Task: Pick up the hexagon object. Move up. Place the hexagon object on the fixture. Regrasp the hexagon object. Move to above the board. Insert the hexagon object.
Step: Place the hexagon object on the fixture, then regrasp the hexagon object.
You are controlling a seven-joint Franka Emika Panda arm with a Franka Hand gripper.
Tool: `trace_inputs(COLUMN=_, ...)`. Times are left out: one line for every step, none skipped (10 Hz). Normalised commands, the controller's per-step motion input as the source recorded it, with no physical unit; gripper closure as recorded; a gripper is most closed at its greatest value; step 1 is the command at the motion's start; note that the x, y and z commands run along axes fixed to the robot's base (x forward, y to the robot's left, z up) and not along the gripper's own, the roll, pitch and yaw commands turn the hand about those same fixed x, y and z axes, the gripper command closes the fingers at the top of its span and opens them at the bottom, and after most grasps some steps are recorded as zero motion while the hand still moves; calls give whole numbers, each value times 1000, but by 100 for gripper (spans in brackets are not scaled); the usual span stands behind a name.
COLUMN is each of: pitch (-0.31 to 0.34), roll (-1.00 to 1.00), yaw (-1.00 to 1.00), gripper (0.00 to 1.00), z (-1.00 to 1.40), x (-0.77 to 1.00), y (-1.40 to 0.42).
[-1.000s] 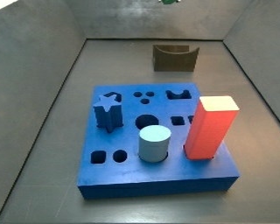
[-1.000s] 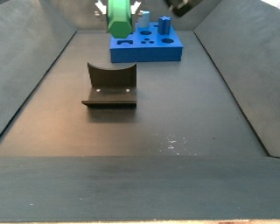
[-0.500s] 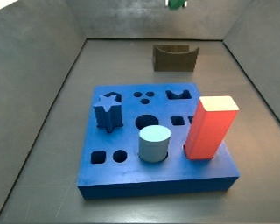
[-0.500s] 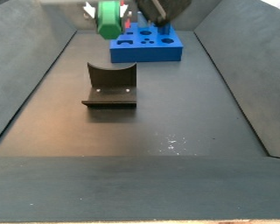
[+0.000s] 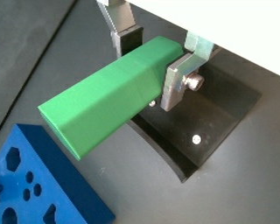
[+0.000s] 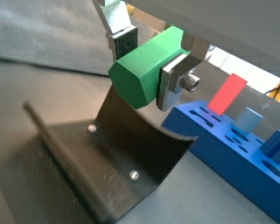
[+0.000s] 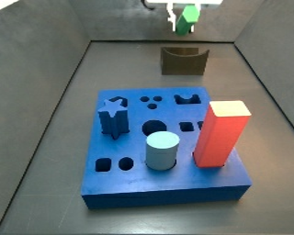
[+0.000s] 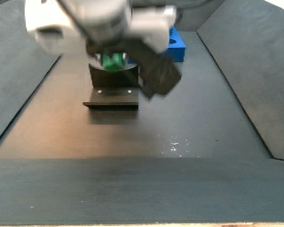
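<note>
The gripper (image 5: 154,59) squeezes the green hexagon object (image 5: 108,101) tight, just above the fixture (image 6: 125,166). If it misses the notch, the bar could tip off.

Dark floor (image 7: 63,119), blue board (image 7: 125,179) resting on it, fixture (image 7: 184,61) behind, gripper (image 7: 184,16) above fixture

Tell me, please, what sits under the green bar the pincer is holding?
Under the green bar, held in the pincer, is the fixture, with a gap between them. The bar covers part of the fixture's top edge.
</note>
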Motion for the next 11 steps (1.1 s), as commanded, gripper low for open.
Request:
trace_inputs(pitch=80, roll=-699, yaw=-116, gripper=100, z=-1000, x=196, y=127)
trace_inputs(pitch=75, roll=-544, yaw=-118, gripper=100, z=-999, x=207, y=133)
trace_inputs(pitch=73, roll=-387, yaw=-122, gripper=100, z=-818, x=179, y=116)
trace_inputs(pitch=72, roll=-263, yaw=-124, gripper=100, z=-640, x=151, y=90)
trace_inputs(pitch=46, roll=-193, yaw=-128, gripper=100, z=-390, x=109, y=67)
trace_inputs(pitch=30, roll=-176, yaw=-130, gripper=100, z=-206, x=93, y=61)
trace_inputs(pitch=0, roll=0, yaw=0, gripper=0, z=0, x=0, y=0)
trace_inputs(pitch=19, roll=37, yaw=-16, gripper=0, z=1000, x=0, y=0)
trace_inputs(pitch=26, roll=40, yaw=-9, gripper=0, z=1000, x=-8, y=2)
trace_inputs(pitch=36, roll=48, yaw=-2, gripper=0, z=1000, x=-21, y=2)
trace_inputs(pitch=50, roll=58, yaw=3, gripper=0, z=1000, x=-24, y=-3)
